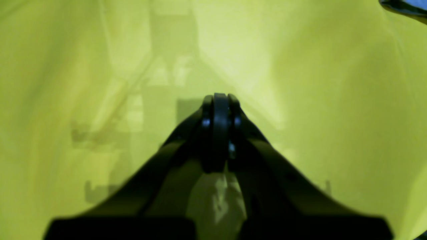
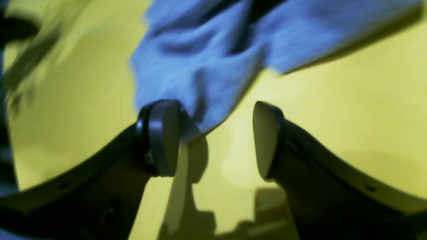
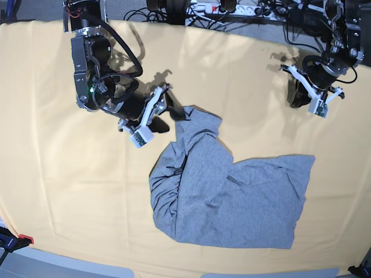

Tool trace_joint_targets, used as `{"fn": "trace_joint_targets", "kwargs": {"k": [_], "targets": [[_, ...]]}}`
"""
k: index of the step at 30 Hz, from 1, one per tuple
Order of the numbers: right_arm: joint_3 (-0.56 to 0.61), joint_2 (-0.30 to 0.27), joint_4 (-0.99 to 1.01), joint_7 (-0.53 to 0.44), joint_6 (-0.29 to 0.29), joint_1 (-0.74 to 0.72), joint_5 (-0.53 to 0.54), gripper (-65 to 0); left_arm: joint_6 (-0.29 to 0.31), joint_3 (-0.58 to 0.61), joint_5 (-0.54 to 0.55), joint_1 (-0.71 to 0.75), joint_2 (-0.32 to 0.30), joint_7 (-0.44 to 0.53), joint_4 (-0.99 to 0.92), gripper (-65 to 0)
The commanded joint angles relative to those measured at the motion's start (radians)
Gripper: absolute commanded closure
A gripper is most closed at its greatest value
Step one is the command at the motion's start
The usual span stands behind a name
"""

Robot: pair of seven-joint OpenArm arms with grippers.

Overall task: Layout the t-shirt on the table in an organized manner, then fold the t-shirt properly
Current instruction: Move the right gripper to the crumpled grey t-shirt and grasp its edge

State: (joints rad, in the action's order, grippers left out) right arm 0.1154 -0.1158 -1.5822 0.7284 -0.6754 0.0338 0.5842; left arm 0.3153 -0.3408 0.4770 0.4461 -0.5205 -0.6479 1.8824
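The grey t-shirt point(image 3: 232, 197) lies crumpled on the yellow-orange table point(image 3: 58, 174), bunched on its left side, with one narrow part reaching up and left. My right gripper point(image 3: 172, 116) is near that upper tip. In the right wrist view it point(image 2: 213, 140) is open, and the shirt point(image 2: 200, 66), which looks bluish there, lies on the table beyond the left finger pad point(image 2: 163, 136). My left gripper point(image 3: 295, 95) hovers over bare table, apart from the shirt. In the left wrist view it point(image 1: 220, 100) is shut on nothing above the table.
Cables and a power strip point(image 3: 232, 8) lie along the table's back edge. A red and black clamp point(image 3: 14, 238) sits at the front left corner. A dark edge point(image 1: 407, 8) shows in the top right corner of the left wrist view; I cannot tell what it is.
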Motion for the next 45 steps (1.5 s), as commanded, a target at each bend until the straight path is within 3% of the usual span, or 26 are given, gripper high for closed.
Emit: {"fn": "trace_joint_targets", "kwargs": {"k": [1, 11, 17, 29, 32, 35, 40, 45], "targets": [[-0.005, -0.001, -0.018, -0.024, -0.023, -0.017, 0.022, -36.4, 0.000, -0.008, 0.002, -0.003, -0.017, 0.019, 0.015, 0.0], [-0.004, 0.009, -0.089, 0.036, -0.012, -0.014, 0.063, -36.4, 0.000, -0.008, 0.002, -0.003, -0.017, 0.019, 0.015, 0.0], [-0.004, 0.049, -0.089, -0.019, 0.080, -0.014, -0.075, -36.4, 0.000, -0.008, 0.002, -0.003, -0.017, 0.019, 0.015, 0.0], [0.054, 0.055, -0.083, -0.030, 0.127, -0.014, -0.138, -35.7, 0.000, -0.008, 0.002, -0.004, -0.017, 0.019, 0.015, 0.0], [0.082, 0.055, -0.083, -0.016, 0.127, -0.014, -0.141, -23.8, 0.000, -0.008, 0.002, -0.003, -0.017, 0.019, 0.015, 0.0], [0.098, 0.055, -0.083, -0.017, 0.126, -0.015, -0.180, 0.0, 0.000, -0.008, 0.002, -0.003, -0.017, 0.019, 0.015, 0.0], [0.098, 0.052, -0.105, -0.039, 0.135, -0.017, -0.249, 0.0, 0.000, -0.008, 0.002, -0.004, -0.017, 0.020, 0.015, 0.0], [0.098, 0.037, -0.194, 0.025, 0.129, -0.009, -0.273, 0.0, 0.000, -0.008, 0.002, -0.004, -0.017, 0.020, 0.016, 0.0]]}}
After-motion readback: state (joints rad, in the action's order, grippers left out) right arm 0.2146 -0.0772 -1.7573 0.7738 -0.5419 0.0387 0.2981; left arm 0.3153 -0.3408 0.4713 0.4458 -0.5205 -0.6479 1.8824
